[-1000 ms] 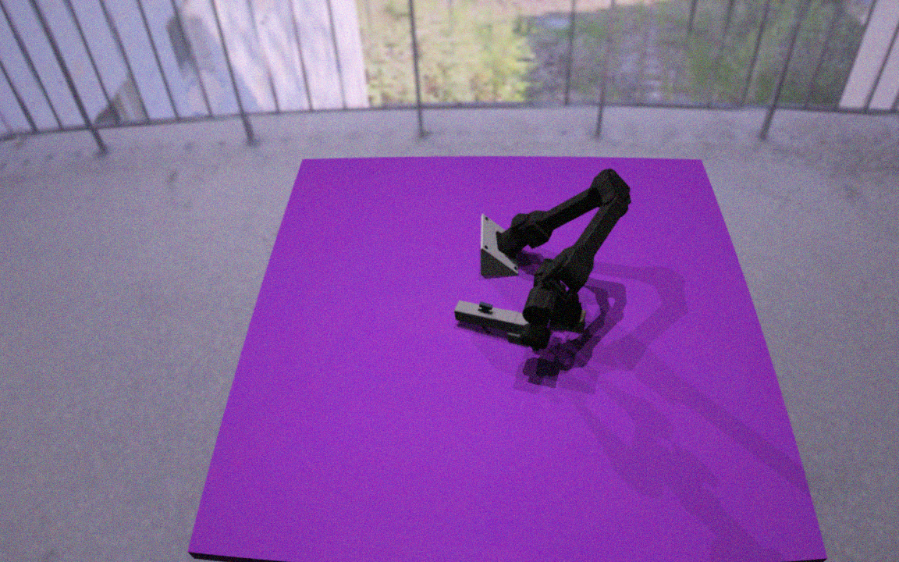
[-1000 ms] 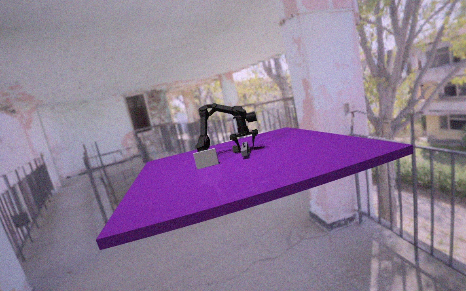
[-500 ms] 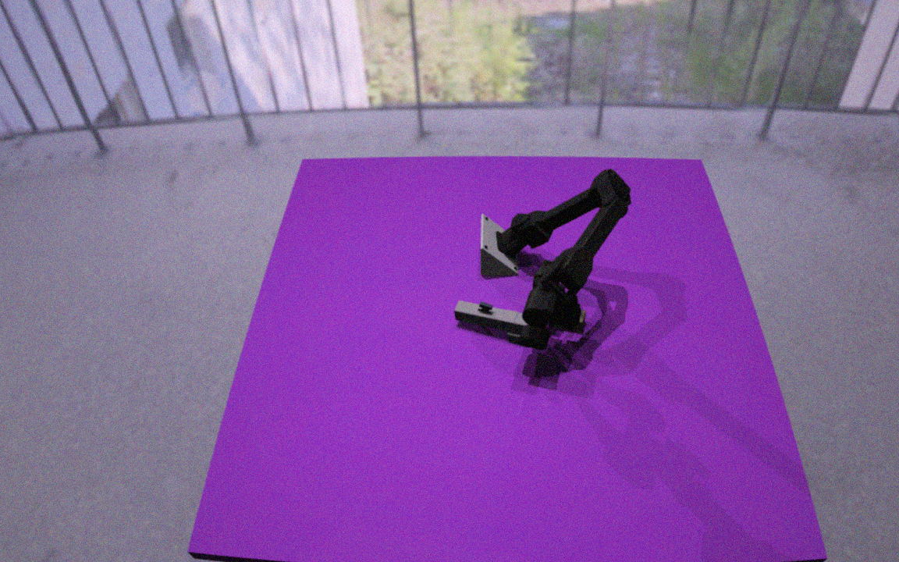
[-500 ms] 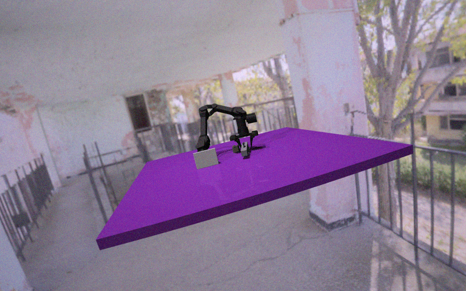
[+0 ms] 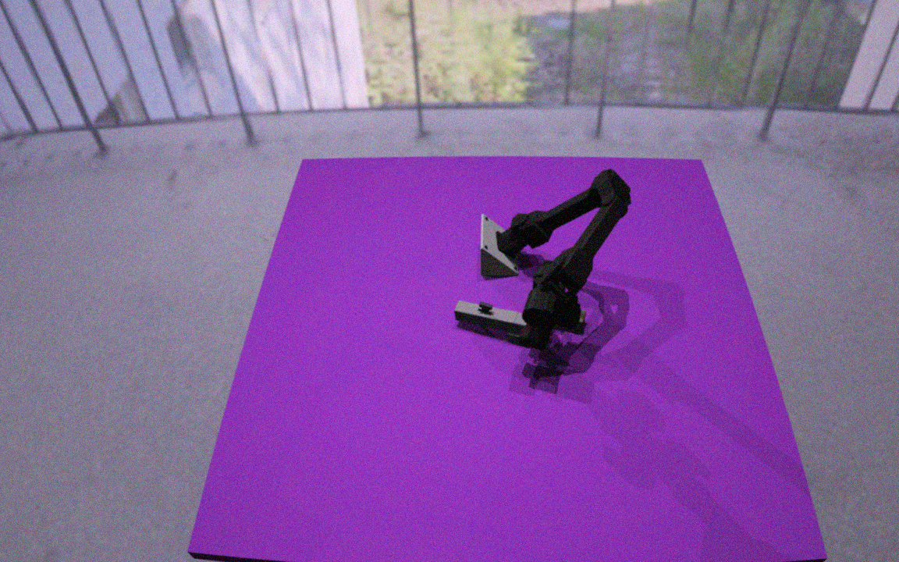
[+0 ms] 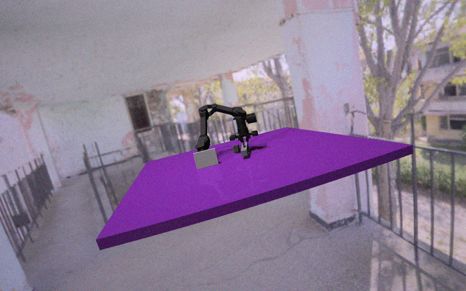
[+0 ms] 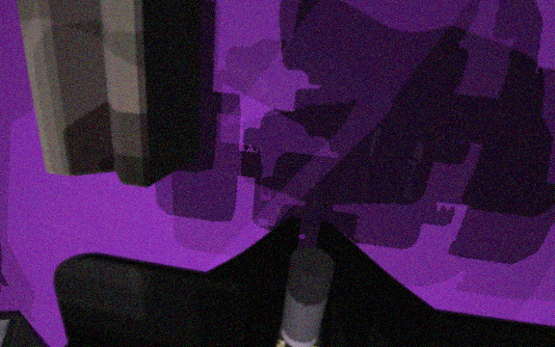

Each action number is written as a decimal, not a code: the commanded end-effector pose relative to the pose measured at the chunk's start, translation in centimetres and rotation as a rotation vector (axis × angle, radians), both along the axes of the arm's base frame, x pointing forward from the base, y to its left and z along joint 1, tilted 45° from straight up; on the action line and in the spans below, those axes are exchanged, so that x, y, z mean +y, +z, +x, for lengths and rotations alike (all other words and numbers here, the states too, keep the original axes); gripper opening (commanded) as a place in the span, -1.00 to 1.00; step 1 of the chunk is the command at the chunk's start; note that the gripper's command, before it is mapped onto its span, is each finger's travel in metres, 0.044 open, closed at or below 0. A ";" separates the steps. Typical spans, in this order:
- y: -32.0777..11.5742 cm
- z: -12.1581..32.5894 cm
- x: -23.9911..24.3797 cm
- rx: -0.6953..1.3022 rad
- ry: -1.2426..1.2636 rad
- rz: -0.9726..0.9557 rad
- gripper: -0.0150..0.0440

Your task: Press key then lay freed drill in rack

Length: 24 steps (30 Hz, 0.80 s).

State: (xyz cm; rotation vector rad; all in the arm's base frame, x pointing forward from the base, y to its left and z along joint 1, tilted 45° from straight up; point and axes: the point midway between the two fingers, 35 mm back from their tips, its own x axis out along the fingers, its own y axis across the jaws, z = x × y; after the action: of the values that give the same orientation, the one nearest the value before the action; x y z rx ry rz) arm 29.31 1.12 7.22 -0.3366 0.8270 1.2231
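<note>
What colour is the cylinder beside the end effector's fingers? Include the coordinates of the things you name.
The cylinder (image 7: 306, 294) is grey, darker at its far end; best seen in the wrist view.

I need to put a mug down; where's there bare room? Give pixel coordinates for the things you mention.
In the top view, left of the gray block (image 5: 468, 313) (image 6: 245, 152), and below it toward the table's (image 5: 369, 447) (image 6: 198, 191) (image 7: 114, 217) near edge. It's crowded around the jaws (image 5: 541, 339) (image 6: 244, 142) and rack (image 5: 582, 321) (image 6: 235, 148) (image 7: 82, 92).

Black arm (image 5: 596, 230) (image 6: 204, 124); chunky joints; tapered, angular claw fingers.
</note>
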 end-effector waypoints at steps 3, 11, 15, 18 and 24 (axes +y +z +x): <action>0.2 0.1 0.1 0.000 -0.001 0.002 -0.49; 0.6 0.3 0.5 0.003 -0.002 0.004 -0.49; 0.9 0.5 0.7 0.003 -0.002 0.004 -0.49; 1.1 0.6 0.9 0.003 -0.002 0.004 -0.49; 1.7 0.9 1.3 0.003 -0.002 0.004 -0.49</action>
State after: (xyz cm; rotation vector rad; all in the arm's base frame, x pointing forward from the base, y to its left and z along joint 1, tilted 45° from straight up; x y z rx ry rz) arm 29.83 2.15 8.34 -0.3277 0.8335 1.2265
